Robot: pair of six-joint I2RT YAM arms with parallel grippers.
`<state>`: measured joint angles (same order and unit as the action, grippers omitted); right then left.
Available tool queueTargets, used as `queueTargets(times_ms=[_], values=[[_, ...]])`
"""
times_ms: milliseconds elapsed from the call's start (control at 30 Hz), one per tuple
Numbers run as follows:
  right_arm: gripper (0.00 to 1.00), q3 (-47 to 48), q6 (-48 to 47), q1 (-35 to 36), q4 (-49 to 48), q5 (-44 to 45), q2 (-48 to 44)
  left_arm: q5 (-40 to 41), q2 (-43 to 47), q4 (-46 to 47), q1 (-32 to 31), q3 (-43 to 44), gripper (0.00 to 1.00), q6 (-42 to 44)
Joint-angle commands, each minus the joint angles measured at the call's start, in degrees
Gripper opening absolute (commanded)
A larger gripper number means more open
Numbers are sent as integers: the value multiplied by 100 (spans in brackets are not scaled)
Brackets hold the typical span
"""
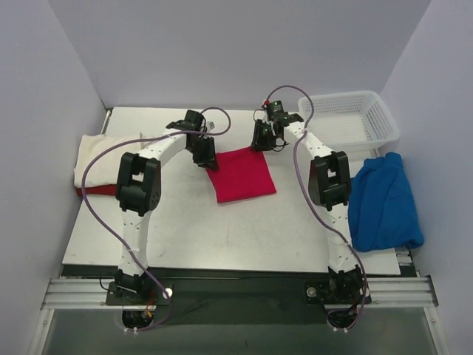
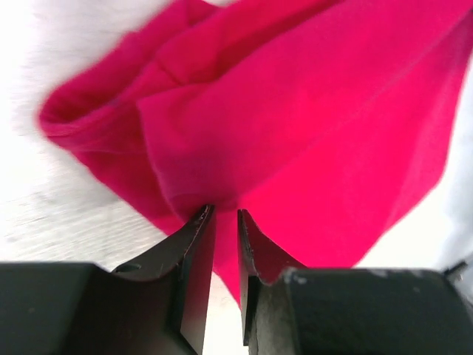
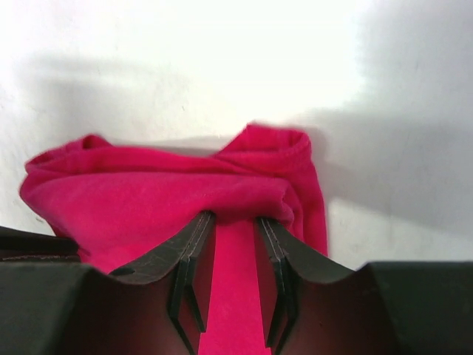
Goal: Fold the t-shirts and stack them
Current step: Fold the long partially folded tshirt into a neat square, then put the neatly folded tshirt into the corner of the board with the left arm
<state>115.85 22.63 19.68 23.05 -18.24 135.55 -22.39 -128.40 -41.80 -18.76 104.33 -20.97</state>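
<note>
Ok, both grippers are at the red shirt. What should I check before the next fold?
1. Left gripper has the red shirt: ok, jaws nearly closed with cloth pinched at the tips.
2. Right gripper has it too: cannot tell. Cloth sits between the jaws, but a firm clamp is not clear.
3. Grippers at matching far corners: ok in the top view.
4. Red shirt flat on the table: not ok, the far edge is raised and rumpled at the grippers.
5. Cream shirt apart from the red: ok, at the left edge.
6. Blue shirt folded: not ok, bunched at the right edge.
</note>
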Motion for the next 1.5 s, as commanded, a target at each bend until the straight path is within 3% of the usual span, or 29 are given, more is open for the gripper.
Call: queueTargets(times_ms=[0,133,333,567,733,1033,1467], values=[[28,692,-75,-61,103,110,216,849,17,59,4,394,29,-267],[29,1176,4,-79,42,14,499,1797,-80,-170,4,526,29,-267],[30,1414,145,-140,-125,-83,701,2361,-344,-531,-13,632,26,-162],[30,836,110,-386,-441,101,-27,2626,717,-13,-4,-114,31,-56],[30,491,75,-544,-591,31,-564,1961,1395,365,4,-712,49,-188],[30,-185,-22,-588,-591,22,-1161,571,1449,875,-4,-1714,57,-1049],[30,-958,-277,-615,-591,-4,-1812,147,940,2361,-48,-2673,66,-2235]])
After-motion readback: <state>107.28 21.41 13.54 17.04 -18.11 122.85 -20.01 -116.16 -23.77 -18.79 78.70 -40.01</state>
